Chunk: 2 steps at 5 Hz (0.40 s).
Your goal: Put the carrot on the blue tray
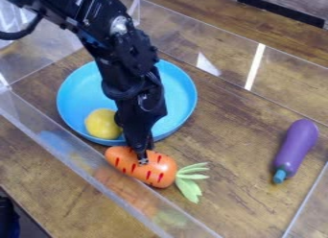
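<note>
The carrot [141, 166] is not yet on the blue tray [179, 88]: it lies flat on the wooden desk [244, 117], just outside the tray's near rim, so the main part of the job is left to do. What looks settled is the reach and, as far as I can judge, the grasp. The black arm comes down steeply from the upper left, and its pincer [144, 157] sits right on the top of the carrot's orange body with the tips drawn nearly together; it appears to be pinching the carrot across its width, though the tips are small and dark against the orange and I cannot see the contact on both sides. Still to come, by my reading, are a lift clear of the desk, a short carry back over the rim, and a release inside the dish, where a yellow ball [102, 123] already occupies the left part of the floor and the right part is bare. The carrot's long axis runs roughly left to right across the view, dipping slightly toward the lower right. Its rounded orange end points left, toward the clear wall at the front, and its pale green leafy top [190, 179] points right and a little toward the camera. A purple eggplant [294, 150] lies well apart on the right.
</note>
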Tool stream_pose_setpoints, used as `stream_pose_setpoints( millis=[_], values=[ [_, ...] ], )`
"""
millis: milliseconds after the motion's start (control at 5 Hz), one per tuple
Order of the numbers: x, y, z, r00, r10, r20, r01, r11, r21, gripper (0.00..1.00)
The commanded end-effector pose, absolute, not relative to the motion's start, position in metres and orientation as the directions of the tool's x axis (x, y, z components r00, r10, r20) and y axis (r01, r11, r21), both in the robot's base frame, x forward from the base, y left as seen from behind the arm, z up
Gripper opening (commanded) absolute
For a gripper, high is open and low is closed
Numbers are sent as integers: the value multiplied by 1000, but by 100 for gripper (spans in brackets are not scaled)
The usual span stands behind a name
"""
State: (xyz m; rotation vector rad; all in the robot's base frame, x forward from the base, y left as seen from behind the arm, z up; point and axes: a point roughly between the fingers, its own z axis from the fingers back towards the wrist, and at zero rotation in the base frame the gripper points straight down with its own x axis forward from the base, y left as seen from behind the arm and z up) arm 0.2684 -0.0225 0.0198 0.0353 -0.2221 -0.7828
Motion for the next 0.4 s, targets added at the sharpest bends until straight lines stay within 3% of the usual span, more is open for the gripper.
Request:
stream_pose_setpoints(
  millis=[0,200],
  values=[
    [268,-15,23,696,-692,191,685,720,114,0],
    [269,-14,23,689,-699,192,691,713,116,0]
  ],
)
